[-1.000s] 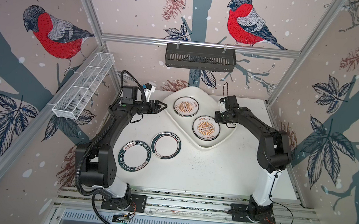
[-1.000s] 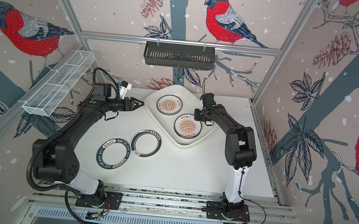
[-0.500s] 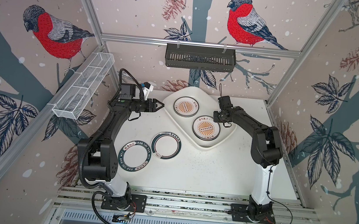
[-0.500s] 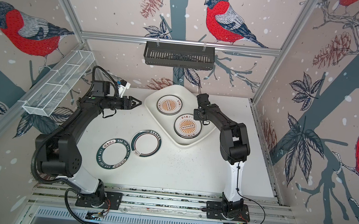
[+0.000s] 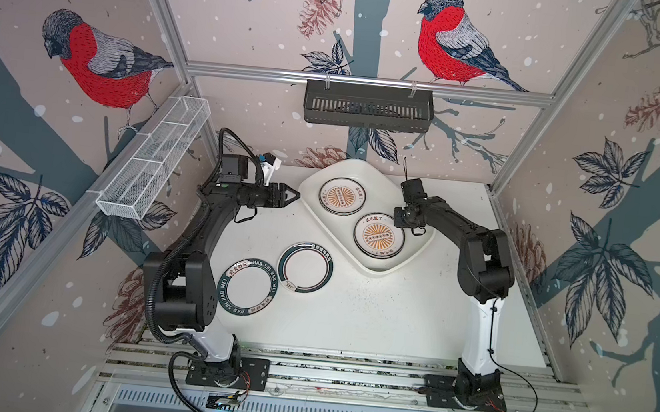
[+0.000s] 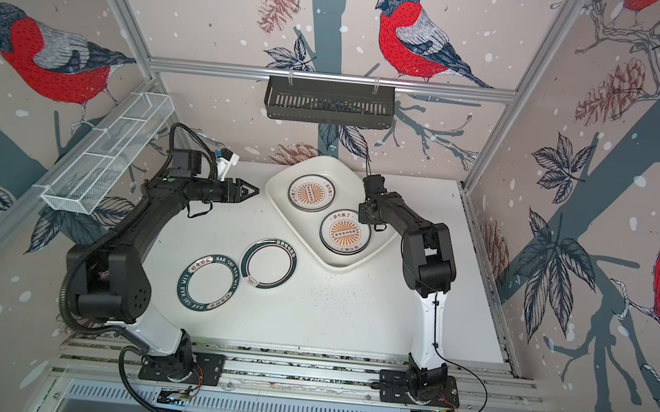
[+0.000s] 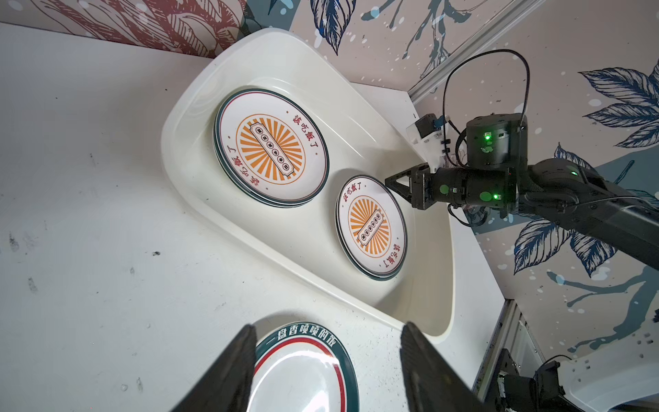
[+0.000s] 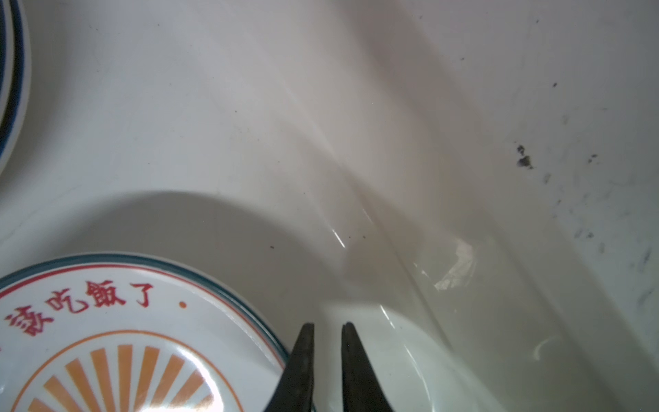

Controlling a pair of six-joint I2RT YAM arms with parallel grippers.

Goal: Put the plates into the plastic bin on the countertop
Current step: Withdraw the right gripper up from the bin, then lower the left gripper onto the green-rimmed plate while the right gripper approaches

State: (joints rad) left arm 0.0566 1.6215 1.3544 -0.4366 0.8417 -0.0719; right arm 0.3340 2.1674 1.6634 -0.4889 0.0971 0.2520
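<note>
Trouble is likeliest at the right gripper (image 8: 328, 330), so watch it first. It hangs low inside the plastic bin (image 5: 355, 168). Its fingers (image 8: 301, 364) are almost together, with only a thin slit between them and nothing in it. They sit right at the rim of the nearer sunburst stack (image 5: 378, 236), and you cannot tell from these views whether they touch it. Pull out sideways and you may shove that stack across the glossy floor. You could also clip the bin wall and skew the bin on the table (image 5: 392, 314). Lift straight up before you swing away.

The left gripper (image 5: 291, 197) hovers above the table just beside the bin's left rim, its fingers (image 7: 235, 371) apart and empty. Two plates lie outside the bin on the table. The inner teal plate (image 5: 305, 268) is near the bin's lower edge. The outer teal plate (image 5: 248, 288) is just beside it, their rims touching or nearly so. Both lie flat, so a finger has little to get under. Press down off-centre and a plate will likely skate away or knock its neighbour. Pinch too shallow and it may tip out on the lift.

The farther sunburst stack (image 5: 342, 195) and the nearer one fill most of the bin's floor. A teal plate set down between them would probably ride up on a rim or the wall, so aim for the top of a stack.
</note>
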